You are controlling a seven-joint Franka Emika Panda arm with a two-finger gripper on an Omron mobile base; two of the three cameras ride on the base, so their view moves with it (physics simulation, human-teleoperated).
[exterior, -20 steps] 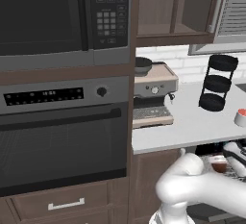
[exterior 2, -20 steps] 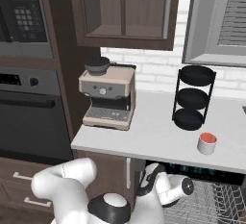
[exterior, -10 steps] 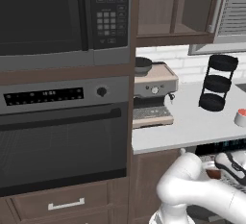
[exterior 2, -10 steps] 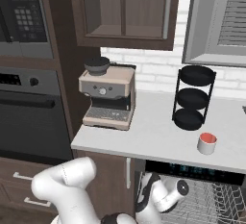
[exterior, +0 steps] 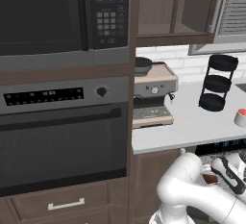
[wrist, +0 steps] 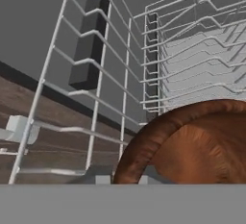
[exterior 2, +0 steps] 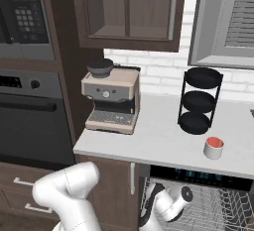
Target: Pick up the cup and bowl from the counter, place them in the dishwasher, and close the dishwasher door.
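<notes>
1. The brown bowl (wrist: 192, 143) is clamped by its rim in the nearly closed gripper (exterior: 217, 172), held low over the dishwasher's rack (wrist: 182, 59), apparently for lowering in.
2. The red cup (exterior 2: 214, 147) is left on the counter (exterior 2: 158, 143), presumably for a later trip.

On the counter (exterior 2: 163, 143): coffee machine (exterior 2: 111, 98) left, tiered stand (exterior 2: 199, 100) right, cup (exterior 2: 214, 147) before it — dishwasher (exterior 2: 208, 175) beneath, bowl (wrist: 192, 143) over its rack (wrist: 182, 64).

arm (exterior 2: 163, 207) lower | wrist deeper over dishwasher rack (exterior 2: 208, 210)
</notes>
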